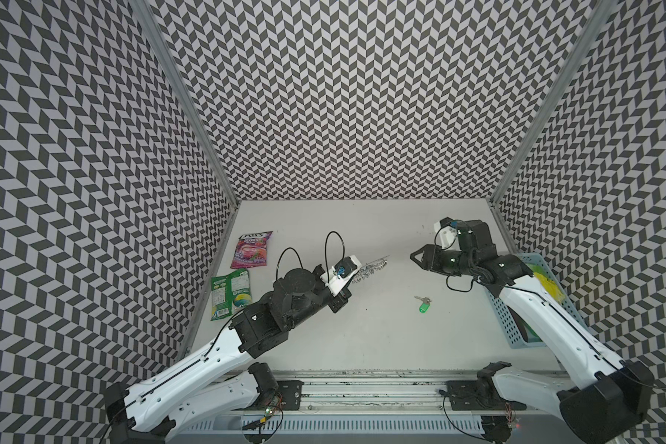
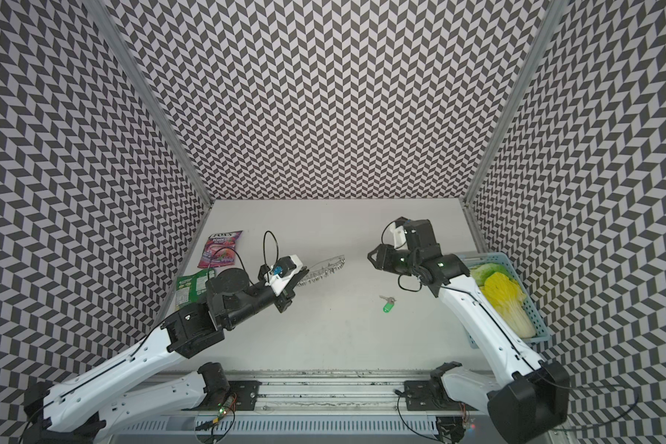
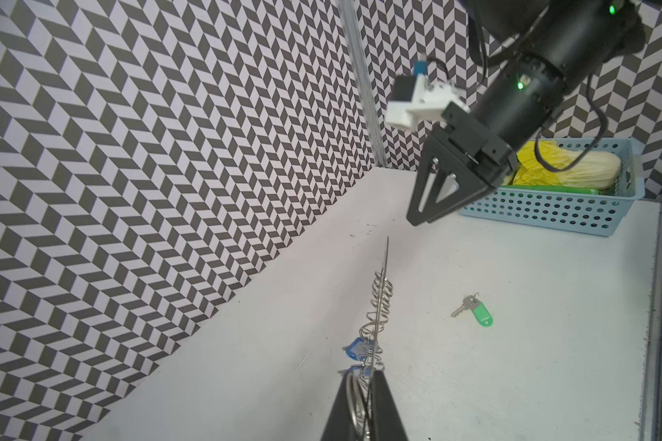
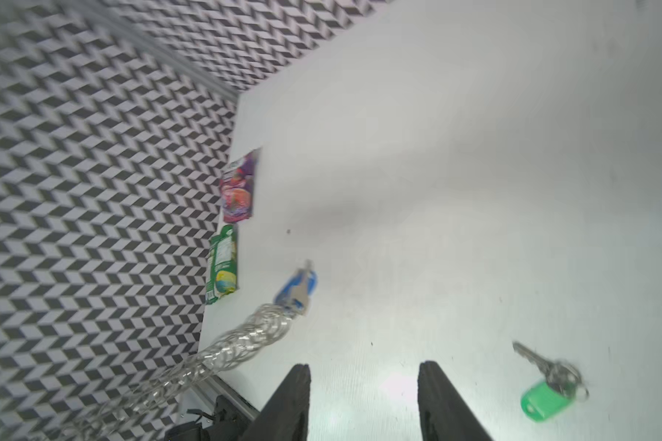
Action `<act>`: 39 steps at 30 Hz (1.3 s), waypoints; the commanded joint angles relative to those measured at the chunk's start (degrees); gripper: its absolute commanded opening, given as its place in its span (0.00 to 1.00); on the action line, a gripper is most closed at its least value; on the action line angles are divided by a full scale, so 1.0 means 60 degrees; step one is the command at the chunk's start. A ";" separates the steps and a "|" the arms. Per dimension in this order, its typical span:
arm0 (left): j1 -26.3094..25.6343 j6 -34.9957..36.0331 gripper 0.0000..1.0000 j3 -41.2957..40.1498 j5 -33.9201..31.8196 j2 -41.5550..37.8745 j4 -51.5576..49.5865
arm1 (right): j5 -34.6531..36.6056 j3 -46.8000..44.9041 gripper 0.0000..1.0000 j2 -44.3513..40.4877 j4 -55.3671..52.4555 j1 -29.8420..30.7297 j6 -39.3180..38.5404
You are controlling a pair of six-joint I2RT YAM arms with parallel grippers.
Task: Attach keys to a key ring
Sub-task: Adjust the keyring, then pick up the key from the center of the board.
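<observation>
Keys (image 1: 423,303) on a green tag lie flat on the white table (image 1: 362,338), right of centre in both top views and low in the right wrist view (image 4: 547,382), touching neither tool. The key ring (image 1: 370,269) sticks out from the left tool (image 3: 362,376), which is clamped on one end of the plate. The right tool (image 4: 364,368) hangs above the table with its fingers apart and nothing between them.

1 blue perforated basket (image 2: 533,307) stands at the right edge of the table. It holds a pale yellow-green cabbage (image 2: 508,303) and, under it, a green thing (image 3: 551,189) that I cannot identify. In a top view the right arm covers most of the basket (image 1: 504,319).

2 snack packets, 1 purple (image 1: 251,250) and 1 green (image 1: 231,294), lie by the left wall; the left arm overlaps the green one.

Both top views hide the left tool's fingertips under its wrist camera. The left wrist view shows the key ring edge-on (image 3: 379,305), so only a thin line and wire loops appear, with blue tags (image 3: 354,349) hanging among them. The right wrist view is blurred; there the rings smear into a pale streak (image 4: 245,343).
</observation>
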 commanded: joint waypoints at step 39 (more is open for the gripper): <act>0.0068 -0.0536 0.00 -0.0820 -0.0960 -0.0666 0.2319 | -0.0064 -0.2416 0.23 0.2208 0.0048 -0.1871 0.5573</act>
